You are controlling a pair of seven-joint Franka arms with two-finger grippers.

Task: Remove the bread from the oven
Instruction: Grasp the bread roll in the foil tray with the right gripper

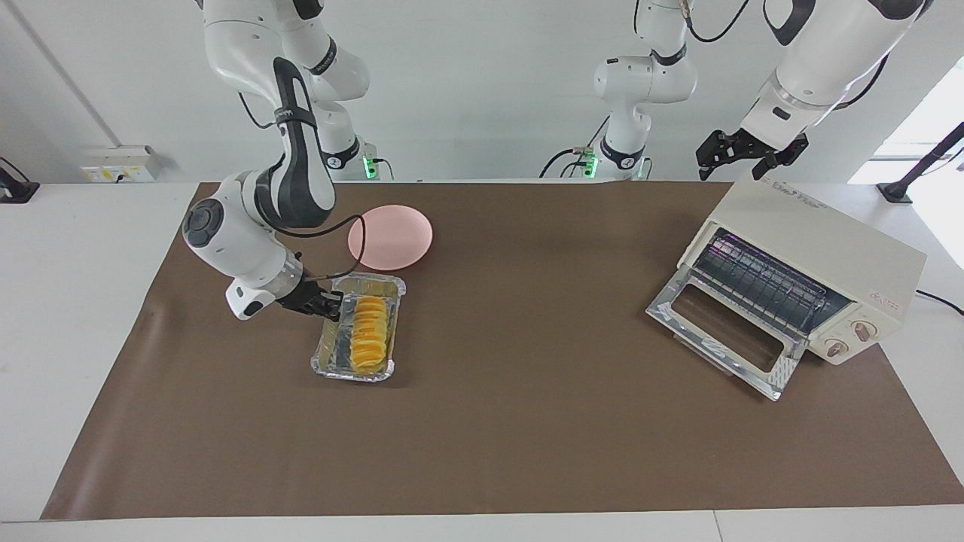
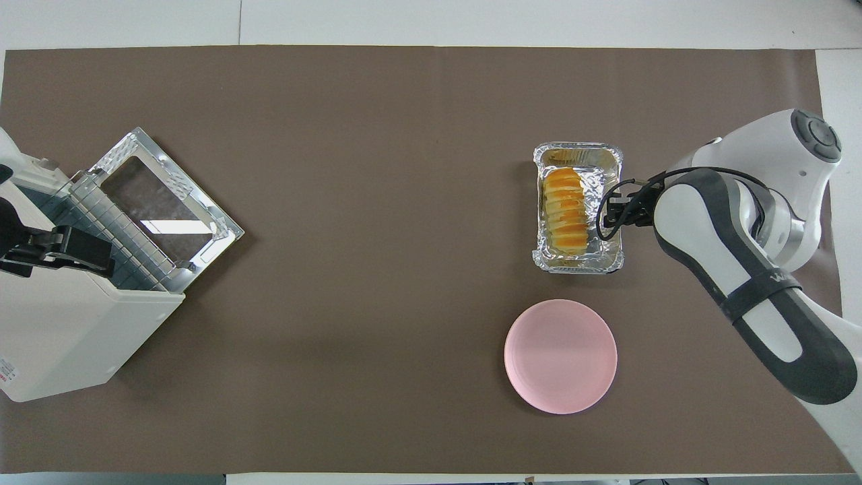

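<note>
The bread (image 1: 369,335), a golden ridged loaf, lies in a crinkled silver foil tray (image 1: 328,360) on the brown mat, near the right arm's end; it also shows in the overhead view (image 2: 566,212). My right gripper (image 1: 331,305) is low at the tray's long rim, on the side away from the oven, touching or almost touching it. The cream-white oven (image 1: 828,241) stands at the left arm's end with its glass door (image 1: 715,331) dropped open and its wire rack bare. My left gripper (image 1: 742,162) hangs open and empty over the oven's top.
A pink round plate (image 1: 390,237) lies beside the foil tray, nearer to the robots. The oven's open door (image 2: 165,192) juts out over the mat toward the table's middle. The brown mat (image 1: 527,421) covers most of the table.
</note>
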